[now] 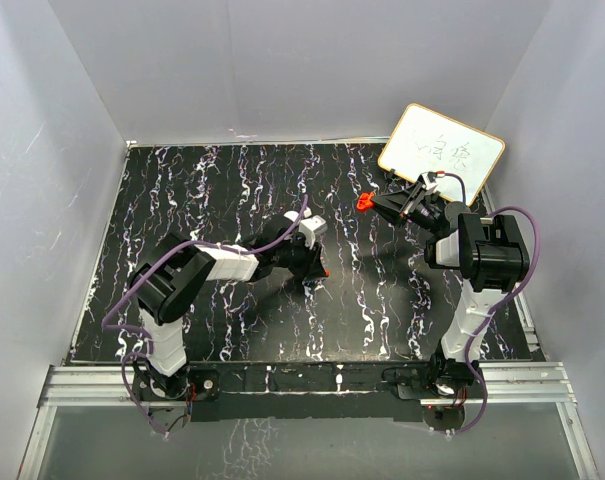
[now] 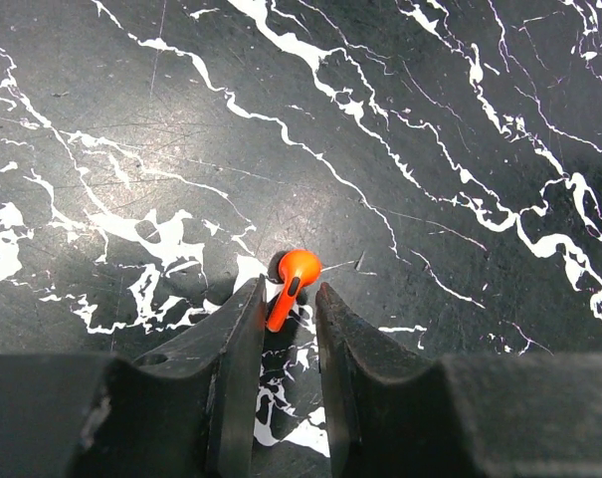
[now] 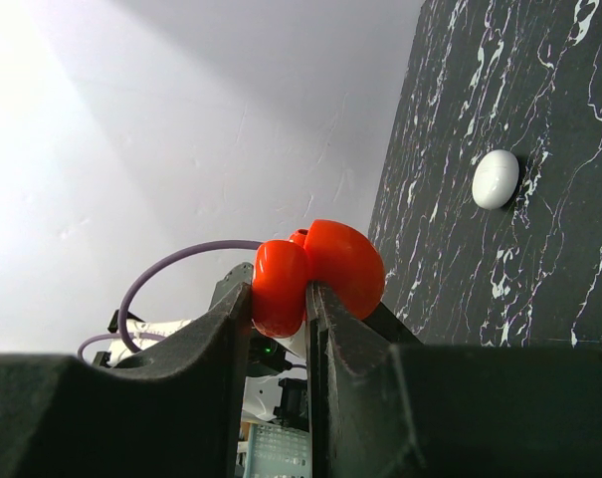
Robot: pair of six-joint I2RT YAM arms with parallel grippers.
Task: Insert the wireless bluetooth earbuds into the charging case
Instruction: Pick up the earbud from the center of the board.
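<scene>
Left gripper (image 2: 289, 297) is down at the black marble tabletop (image 2: 460, 119), mid-table. Its fingers are narrowly apart, straddling the stem of an orange-red earbud (image 2: 299, 269). The bud head pokes out past the tips. There's a dark gap on the right-hand finger side, so I can't tell if you've got a real pinch.

Right gripper (image 3: 279, 294) is up in the air at the far right, pinching the red charging case (image 3: 340, 264). Two rounded halves show above the tips, so it's probably hinged open. I can't see into the cavity or find the second bud.

For this pick:
- Centre on the stem before closing. It sits nearer the left finger, so one-sided contact will likely twist or flick it.
- Close slowly. The glossy, tapered stem probably squirts out forward.
- Lift straight up and check the bud doesn't swing.
- Don't bury the head in the jaws; you'll need it exposed to seat it.
- Turn the case opening toward the left arm before approaching.

The white oval object (image 3: 496, 179) on the table is well clear, so ignore it.
</scene>
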